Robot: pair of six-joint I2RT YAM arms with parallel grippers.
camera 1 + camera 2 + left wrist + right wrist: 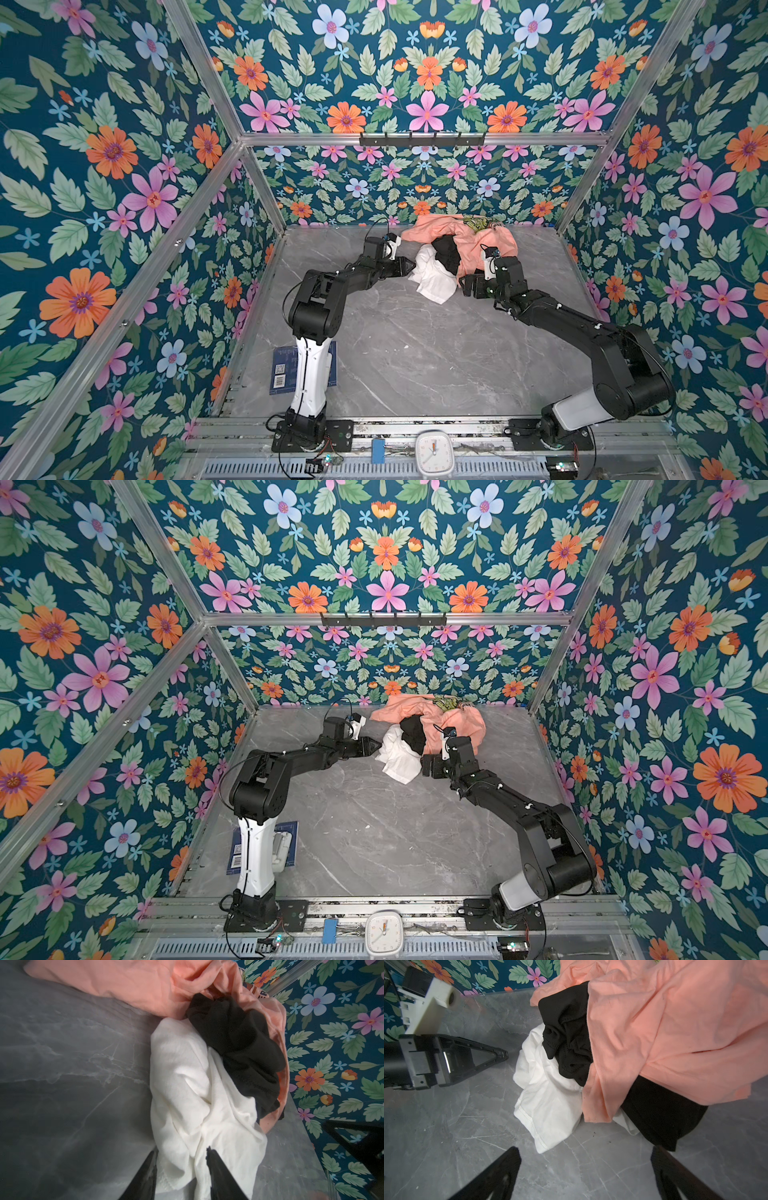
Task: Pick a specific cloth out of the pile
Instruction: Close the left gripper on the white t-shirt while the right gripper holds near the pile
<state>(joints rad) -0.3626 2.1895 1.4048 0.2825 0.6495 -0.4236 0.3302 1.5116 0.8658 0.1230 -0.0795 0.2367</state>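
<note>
Left pincer (pixel 181 1150) just short of cloth (pixel 187 1084), empty; black garment (pixel 239 1043) overlies it; right pincer (pixel 585 1148) spread.

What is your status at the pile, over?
Left gripper just short of the cloth, empty. Right gripper open, empty. Black garment lies on the cloth.

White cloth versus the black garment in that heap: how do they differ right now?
The white cloth lies largely exposed on the table, on the left arm's side; the black garment is mostly wrapped in the peach shirt. The black garment overlaps the white cloth's edge, lying on top. The left gripper is just short of the white cloth; no fingers surround the black garment. Both are crumpled and unprinted.
</note>
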